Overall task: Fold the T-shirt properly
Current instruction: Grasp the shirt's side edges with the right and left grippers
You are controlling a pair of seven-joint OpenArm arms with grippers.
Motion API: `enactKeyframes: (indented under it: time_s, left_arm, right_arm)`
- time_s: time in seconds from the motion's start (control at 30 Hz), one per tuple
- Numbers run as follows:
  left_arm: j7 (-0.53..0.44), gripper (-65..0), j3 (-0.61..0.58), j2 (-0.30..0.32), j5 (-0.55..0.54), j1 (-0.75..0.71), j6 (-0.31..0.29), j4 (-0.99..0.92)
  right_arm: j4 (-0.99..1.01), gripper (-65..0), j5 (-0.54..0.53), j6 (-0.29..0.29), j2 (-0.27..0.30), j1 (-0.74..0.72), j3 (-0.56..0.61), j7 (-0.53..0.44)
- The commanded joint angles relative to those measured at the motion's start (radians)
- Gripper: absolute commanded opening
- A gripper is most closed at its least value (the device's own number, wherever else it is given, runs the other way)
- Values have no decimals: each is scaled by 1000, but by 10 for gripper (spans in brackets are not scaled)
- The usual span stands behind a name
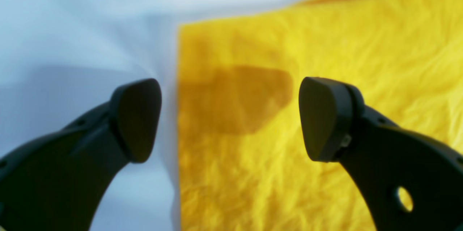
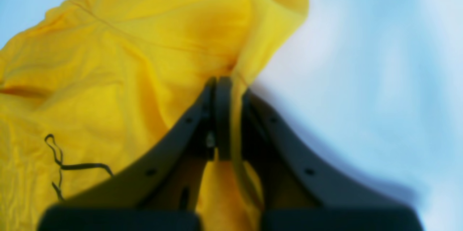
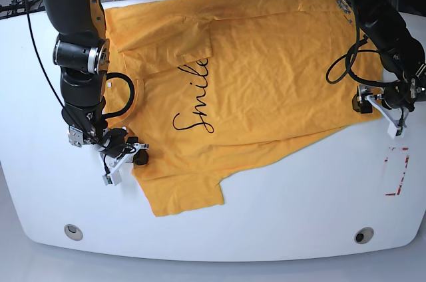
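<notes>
Table (image 3: 279, 209), white and smooth, carries the T-shirt (image 3: 266, 76), spread face up with its long axis running across between our two arms, collar toward the right arm and hem toward the left. Soft, wrinkled orange-yellow cotton, it bears dark cursive lettering. Our right gripper (image 2: 227, 115) has its jaws pinched tight on a fold of cloth near the shoulder. Our left gripper (image 1: 229, 119) hangs jaws wide apart astride the hem corner, gripping nothing.

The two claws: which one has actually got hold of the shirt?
The right gripper, at the base view's left by the collar. Its jaws are pinched shut on a fold of the T-shirt. The left gripper hangs open over the hem corner, holding nothing.
</notes>
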State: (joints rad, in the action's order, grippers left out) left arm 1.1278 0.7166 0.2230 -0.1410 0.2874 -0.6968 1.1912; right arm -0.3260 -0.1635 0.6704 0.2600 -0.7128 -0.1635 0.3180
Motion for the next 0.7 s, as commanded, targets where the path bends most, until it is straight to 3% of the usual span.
enactKeyframes:
  time_s: [0.0, 0.13, 0.33, 0.67]
  left_arm:
    - [-15, -90, -13, 20, -12, 42, -1, 13]
    - [-21, -139, -12, 19, -12, 51, -1, 11]
    - [-96, -413, -22, -6, -1, 52, -1, 9]
    - [-111, -635, -76, -3, -6, 85, -1, -35]
  right_arm:
    - [-14, -650, -18, 9, 9, -40, -1, -21]
    - [-14, -650, -18, 9, 9, -40, -1, -21]
    - [-14, -650, -18, 9, 9, -40, -1, -21]
    - [-17, -650, -20, 9, 15, -51, -1, -16]
